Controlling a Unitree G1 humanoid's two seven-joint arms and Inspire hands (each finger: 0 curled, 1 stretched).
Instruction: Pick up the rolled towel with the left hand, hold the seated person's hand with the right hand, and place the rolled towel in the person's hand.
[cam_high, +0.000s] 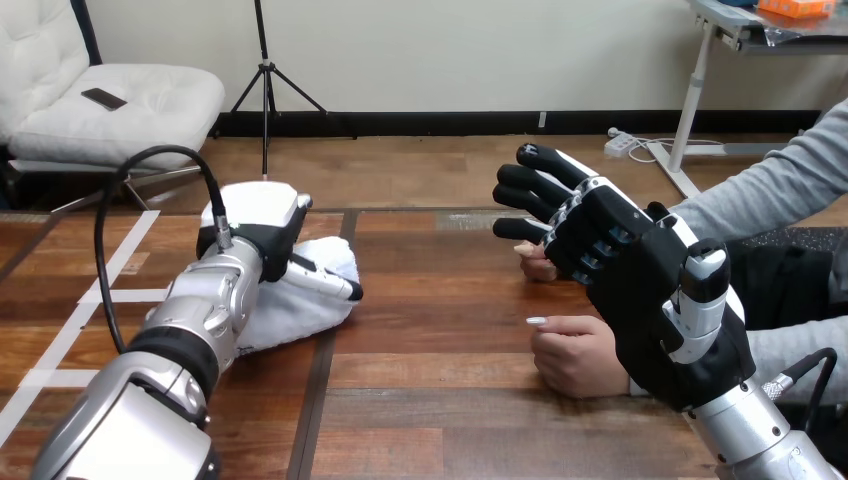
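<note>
The white rolled towel (305, 300) lies on the wooden table at the left. My left hand (262, 228) sits on top of it, thumb laid along its near side and the fingers nearly straight over the far side. My right hand (640, 275) is raised at the right, open, fingers spread and pointing to the far left. The person's near hand (575, 352) rests loosely curled on the table just below and left of my right palm. Their other hand (540, 264) peeks out behind my right fingers. I see no finger of mine curled round either one.
The person's grey sleeves (770, 190) come in from the right edge. The bare table top (430, 300) stretches between the towel and the person's hands. White tape lines (110, 290) mark the table's left part.
</note>
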